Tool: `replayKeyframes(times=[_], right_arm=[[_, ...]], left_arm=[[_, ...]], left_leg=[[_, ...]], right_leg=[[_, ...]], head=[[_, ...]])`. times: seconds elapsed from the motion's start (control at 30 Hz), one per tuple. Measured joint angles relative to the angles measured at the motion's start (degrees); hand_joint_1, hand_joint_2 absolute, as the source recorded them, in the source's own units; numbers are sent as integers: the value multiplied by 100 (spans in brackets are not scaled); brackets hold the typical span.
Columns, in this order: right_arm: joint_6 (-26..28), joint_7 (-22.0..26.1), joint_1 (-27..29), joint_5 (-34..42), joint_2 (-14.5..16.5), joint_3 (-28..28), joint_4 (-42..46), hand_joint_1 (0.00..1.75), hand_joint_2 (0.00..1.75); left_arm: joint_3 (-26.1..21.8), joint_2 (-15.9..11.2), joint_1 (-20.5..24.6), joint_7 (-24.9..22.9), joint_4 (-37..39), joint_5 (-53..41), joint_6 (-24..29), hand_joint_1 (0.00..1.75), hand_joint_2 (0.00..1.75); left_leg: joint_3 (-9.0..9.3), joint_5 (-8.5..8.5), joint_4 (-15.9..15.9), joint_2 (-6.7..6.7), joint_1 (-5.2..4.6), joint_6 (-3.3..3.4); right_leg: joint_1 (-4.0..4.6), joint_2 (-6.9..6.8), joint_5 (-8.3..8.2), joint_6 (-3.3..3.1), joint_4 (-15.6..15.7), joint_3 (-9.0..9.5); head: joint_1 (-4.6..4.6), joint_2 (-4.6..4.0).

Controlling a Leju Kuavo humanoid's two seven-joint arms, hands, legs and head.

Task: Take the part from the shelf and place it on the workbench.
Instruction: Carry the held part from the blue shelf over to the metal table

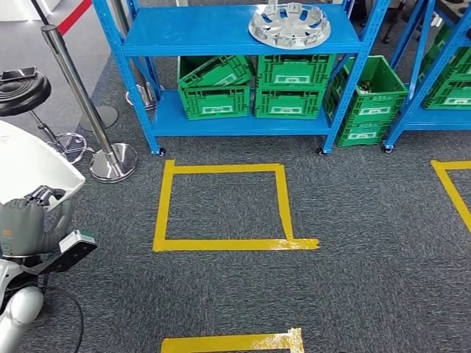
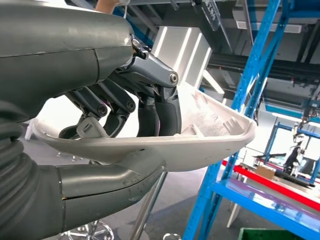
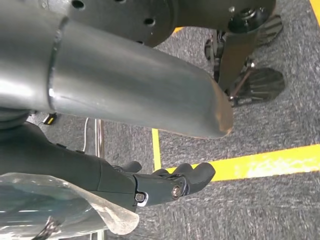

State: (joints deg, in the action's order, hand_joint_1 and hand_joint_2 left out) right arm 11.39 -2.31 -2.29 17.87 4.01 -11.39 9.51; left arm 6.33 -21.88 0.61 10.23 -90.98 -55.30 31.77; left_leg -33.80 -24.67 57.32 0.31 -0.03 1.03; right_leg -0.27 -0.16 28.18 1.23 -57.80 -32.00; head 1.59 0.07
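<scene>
Part [image 2: 211,132]: white moulded shell, held in left hand at the lower left of the head view [image 1: 33,165]; well apart from the shelf; concave side with ribs shown in left wrist view.
Left hand [image 2: 124,125]: grasping the part, dark fingers [image 2: 168,112] inside the hollow, thumb under the rim; in head view [image 1: 25,224] in plain sight at the part's edge.
Right hand [image 3: 166,185]: hanging above the carpet, fingers lightly curled and apart, nothing between them; thumb large and blurred across the picture.
Shelf [image 1: 233,33]: blue, straight ahead; silver hubcap [image 1: 288,24] on its upper board, cut off by the top edge; green crates [image 1: 252,88] on the lower board, another crate [image 1: 369,99] tilted on top of the left stack.
Second shelf [image 1: 438,73]: blue, at right, cut off by the frame edge.
Open room: grey carpet [image 1: 360,257] between robot and shelf; yellow tape square [image 1: 222,209] just before the shelf, more tape at the near edge [image 1: 233,342] and far right [image 1: 452,187].
Left side: chrome post [image 1: 83,99] with red belt, black stool [image 1: 22,88] just beside it, both near the part.
Hard to make out: full outline of the part, cut off at the head view's left edge; workbench, cannot tell where.
</scene>
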Motion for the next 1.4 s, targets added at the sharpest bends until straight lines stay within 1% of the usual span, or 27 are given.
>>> replayKeyframes(times=[0.07, 0.13, 0.17, 0.2, 0.23, 0.27, 0.33, 0.4, 0.47, 0.53, 0.6, 0.67, 0.7, 0.73, 0.8, 0.87, 0.93, 1.0, 1.07, 1.13, 1.17, 1.2, 1.23, 1.27, 1.3, 1.33, 1.4], right_arm=[[10, -15, -5, -1, -8, 0, 0, 0, 0], [6, -25, -6, -1, -11, -1, 0, 0, 0], [3, -31, -2, -1, -11, -2, 0, 0, 0], [-2, -37, 4, -1, -12, -3, 0, 0, 0], [-7, -42, 10, -1, -14, -4, 0, 0, 0], [-13, -46, 14, -1, -17, -4, 0, 0, 0], [-25, -50, 14, -1, -24, -4, 0, 0, 0], [-34, -65, 13, -1, -25, -4, 0, 0, 0], [-36, -92, 16, -1, -25, -4, 0, 0, 0], [-34, -109, 16, -1, -28, -2, 0, 0, 0], [-36, -111, 16, -1, -32, -1, 0, 0, 0], [-40, -110, 25, -1, -33, -2, 0, 0, 0], [-42, -110, 29, -1, -33, -2, 0, 0, 0], [-44, -110, 29, -1, -33, -2, 0, 0, 0], [-47, -109, 20, -2, -33, -2, 0, 0, 0], [-48, -103, 5, -6, -33, -2, 0, 0, 0], [-48, -97, -7, -25, -33, -3, 0, 0, 0], [-45, -97, -22, -55, -34, -5, 0, 0, 0], [-42, -106, -37, -83, -41, -9, 0, 0, 0], [-39, -125, -40, -100, -48, -17, 0, 0, 0], [-39, -135, -36, -104, -48, -21, 0, 0, 0], [-40, -149, -28, -108, -49, -25, 0, 0, 0], [-41, -160, -18, -113, -50, -27, 0, 0, 0], [-43, -167, -11, -119, -52, -28, 0, 0, 0], [-45, -172, -7, -126, -55, -29, 0, 0, 0], [-46, -172, -9, -133, -61, -30, 0, 0, 0], [-50, -171, -15, -146, -72, -33, 0, 0, 0]], left_arm=[[-25, -14, -2, 0, -21, -5, -2, 175, 175], [-44, -18, -17, 0, -30, -6, -5, 175, 175], [-48, -18, -29, 0, -30, -6, -8, 175, 175], [-49, -18, -40, 0, -30, -7, -10, 175, 175], [-51, -18, -46, 0, -30, -7, -12, 175, 175], [-52, -18, -49, 0, -30, -8, -13, 175, 175], [-57, -21, -49, 0, -31, -8, -13, 175, 175], [-68, -28, -47, 3, -35, -15, -13, 175, 175], [-82, -37, -49, 9, -38, -32, -15, 175, 175], [-93, -52, -49, 21, -38, -46, -20, 175, 175], [-97, -65, -20, 32, -38, -55, -32, 175, 175], [-96, -63, 8, 38, -38, -68, -46, 175, 175], [-95, -60, 10, 39, -38, -74, -53, 175, 175], [-94, -58, 10, 40, -38, -79, -56, 175, 175], [-93, -58, 20, 41, -38, -86, -58, 175, 175], [-91, -59, 59, 44, -38, -94, -61, 175, 175], [-85, -63, 113, 52, -38, -102, -65, 175, 175], [-81, -71, 139, 59, -38, -107, -69, 175, 175], [-77, -71, 172, 60, -38, -110, -72, 175, 175], [-63, -54, 231, 61, -36, -110, -80, 175, 175], [-54, -38, 256, 60, -33, -109, -88, 175, 175], [-43, -19, 267, 60, -30, -108, -98, 175, 175], [-33, 3, 272, 60, -27, -107, -106, 175, 175], [-21, 24, 276, 59, -24, -107, -110, 175, 175], [-9, 41, 286, 59, -23, -107, -113, 175, 175], [4, 57, 301, 60, -23, -107, -113, 175, 175], [27, 82, 354, 61, -22, -103, -113, 175, 175]], left_leg=[[15, 58, -86, -14, 33, 38], [-13, 83, -100, -44, 41, 49], [-34, 93, -96, -71, 43, 42], [-52, 103, -90, -107, 48, 31], [-70, 113, -79, -154, 57, 17], [-86, 120, -61, -209, 71, -5], [-130, 122, 4, -320, 91, -72], [-186, 137, 57, -421, 93, -158], [-218, 188, 52, -530, 106, -236], [-267, 141, 127, -481, 115, -283], [-475, -171, 623, -258, 108, -306], [-783, -562, 1423, -121, 105, -317], [-870, -658, 1690, -104, 105, -312], [-860, -653, 1753, -98, 104, -299], [-510, -375, 1204, -23, 89, -244], [-89, -159, 443, 233, 30, -166], [29, -150, 159, 364, -32, -106], [12, -123, 116, 239, -44, -52], [24, -76, 52, 119, -24, 13], [16, -45, 22, 5, -9, 63], [2, -38, 22, -62, -11, 80], [-7, -34, 23, -132, -14, 87], [-11, -31, 25, -207, -17, 88], [-12, -28, 30, -286, -16, 85], [-11, -26, 40, -366, -13, 81], [-13, -27, 54, -440, -8, 73], [-49, -24, 94, -574, -7, 28]], right_leg=[[1, 5, 250, 35, -315, -151], [-15, 9, 655, 61, -1012, -455], [-26, 9, 790, 74, -1340, -592], [-37, 9, 823, 89, -1510, -654], [-50, 11, 749, 103, -1474, -613], [-66, 34, 581, 117, -1200, -452], [-109, 243, 295, 144, -425, -29], [-124, 398, 237, 110, -53, 189], [-103, 309, 228, 25, -65, 211], [-99, 184, 189, -59, -59, 211], [-87, 55, 163, -126, -47, 198], [-55, -80, 161, -153, -47, 180], [-40, -149, 162, -157, -47, 174], [-27, -218, 163, -159, -47, 171], [-4, -351, 167, -161, -47, 178], [25, -468, 180, -147, -50, 187], [51, -582, 194, -113, -50, 186], [57, -687, 211, -55, -38, 188], [45, -494, 343, 6, -185, 113], [31, -131, 667, 31, -793, -190], [29, -29, 834, 33, -1198, -397], [28, 3, 922, 35, -1509, -565], [28, 13, 899, 35, -1634, -647], [26, 24, 765, 31, -1539, -621], [21, 66, 540, 22, -1219, -483], [10, 182, 329, 9, -803, -296], [-20, 436, 109, -13, -162, 16]], head=[[-15, 0], [-24, 0], [-23, 0], [-21, 0], [-22, 0], [-22, 0], [-27, 0], [-21, 0], [-14, 0], [-2, 0], [27, 0], [43, 0], [43, 0], [43, 0], [42, 0], [41, 0], [36, 0], [35, 0], [21, 0], [3, 0], [1, 0], [2, 0], [1, 0], [0, 0], [0, 0], [-1, 0], [4, 0]])
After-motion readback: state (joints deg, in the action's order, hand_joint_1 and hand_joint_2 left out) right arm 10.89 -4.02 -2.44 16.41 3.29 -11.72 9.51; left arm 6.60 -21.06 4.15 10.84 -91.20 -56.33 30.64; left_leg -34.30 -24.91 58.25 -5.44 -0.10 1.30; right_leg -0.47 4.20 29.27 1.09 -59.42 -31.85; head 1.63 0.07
